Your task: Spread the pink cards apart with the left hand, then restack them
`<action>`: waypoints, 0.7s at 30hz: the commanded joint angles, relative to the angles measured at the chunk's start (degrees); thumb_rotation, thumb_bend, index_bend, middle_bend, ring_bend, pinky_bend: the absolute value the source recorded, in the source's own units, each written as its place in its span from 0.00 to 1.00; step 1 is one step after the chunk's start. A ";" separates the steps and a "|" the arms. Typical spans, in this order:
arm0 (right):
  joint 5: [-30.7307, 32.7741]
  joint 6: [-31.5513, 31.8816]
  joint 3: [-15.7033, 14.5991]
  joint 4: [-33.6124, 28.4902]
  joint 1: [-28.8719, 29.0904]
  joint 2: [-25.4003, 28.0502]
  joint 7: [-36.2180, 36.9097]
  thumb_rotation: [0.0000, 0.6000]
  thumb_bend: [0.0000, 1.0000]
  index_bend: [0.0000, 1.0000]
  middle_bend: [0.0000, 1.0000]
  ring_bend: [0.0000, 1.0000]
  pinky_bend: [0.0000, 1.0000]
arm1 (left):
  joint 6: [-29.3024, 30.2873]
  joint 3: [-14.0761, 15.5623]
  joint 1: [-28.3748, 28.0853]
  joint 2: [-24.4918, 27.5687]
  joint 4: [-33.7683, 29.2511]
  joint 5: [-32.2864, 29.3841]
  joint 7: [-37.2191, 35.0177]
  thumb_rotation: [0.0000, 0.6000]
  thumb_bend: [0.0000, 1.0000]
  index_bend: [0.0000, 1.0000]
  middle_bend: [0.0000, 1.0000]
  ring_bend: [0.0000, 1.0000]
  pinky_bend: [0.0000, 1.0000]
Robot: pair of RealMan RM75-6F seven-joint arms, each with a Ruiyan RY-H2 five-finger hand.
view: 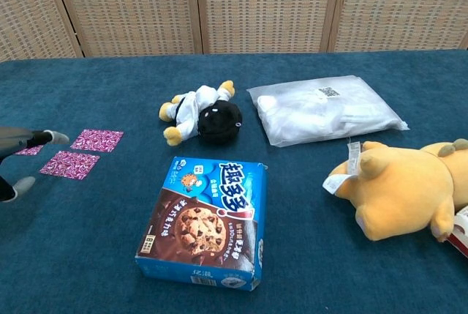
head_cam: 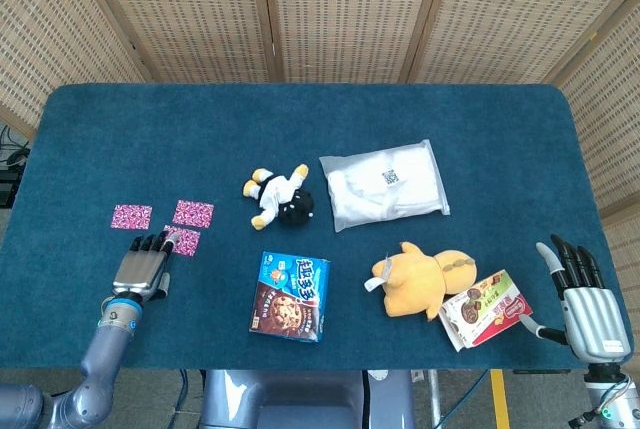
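Three pink patterned cards lie apart on the blue table at the left: one far left (head_cam: 131, 216), one further right (head_cam: 193, 213), and one nearer the front edge (head_cam: 184, 241). In the chest view they show as the right card (view: 97, 140), the near card (view: 69, 165), and the left card (view: 31, 151), partly hidden behind my fingers. My left hand (head_cam: 141, 269) lies just in front of the cards, fingers straight and pointing at them, holding nothing. It enters the chest view at the left edge (view: 20, 140). My right hand (head_cam: 586, 300) rests open at the front right corner.
A small black-and-white plush (head_cam: 280, 195) lies at the centre, with a white plastic bag (head_cam: 385, 185) to its right. Nearer the front lie a blue cookie box (head_cam: 291, 296), a yellow plush (head_cam: 425, 280) and a red snack box (head_cam: 487, 308).
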 commanded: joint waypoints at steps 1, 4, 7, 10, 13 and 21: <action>0.12 -0.23 -0.02 0.05 0.08 -0.10 -0.21 1.00 0.03 0.00 0.00 0.00 0.00 | 2.50 -1.92 3.21 2.59 0.83 8.92 -8.20 1.00 0.46 0.00 0.00 0.00 0.00; 0.25 -0.45 0.00 0.10 0.16 -0.27 -0.64 1.00 0.03 0.00 0.00 0.00 0.00 | 3.20 -2.47 4.68 2.68 3.14 12.74 -11.74 1.00 0.38 0.00 0.00 0.00 0.00; 0.36 -0.58 0.00 0.18 0.20 -0.42 -0.85 1.00 0.03 0.00 0.00 0.00 0.00 | 3.43 -3.17 5.39 2.56 4.78 14.36 -13.37 1.00 0.35 0.00 0.00 0.00 0.00; 0.64 -0.96 0.02 0.28 0.31 -0.56 -0.89 1.00 0.03 0.00 0.00 0.00 0.00 | 3.52 -3.88 5.62 2.37 6.09 15.01 -13.90 1.00 0.32 0.00 0.00 0.00 0.00; 1.78 -2.10 0.21 0.76 0.63 -0.80 -1.18 1.00 0.03 0.00 0.00 0.00 0.00 | 3.13 -5.36 5.45 1.98 7.82 15.27 -14.44 1.00 0.31 0.00 0.00 0.00 0.00; 5.64 -4.12 1.50 1.93 1.20 -1.44 -2.49 1.00 0.03 0.00 0.00 0.00 0.00 | -4.51 -10.09 1.55 0.58 13.91 12.34 -15.37 1.00 0.31 0.08 0.00 0.00 0.00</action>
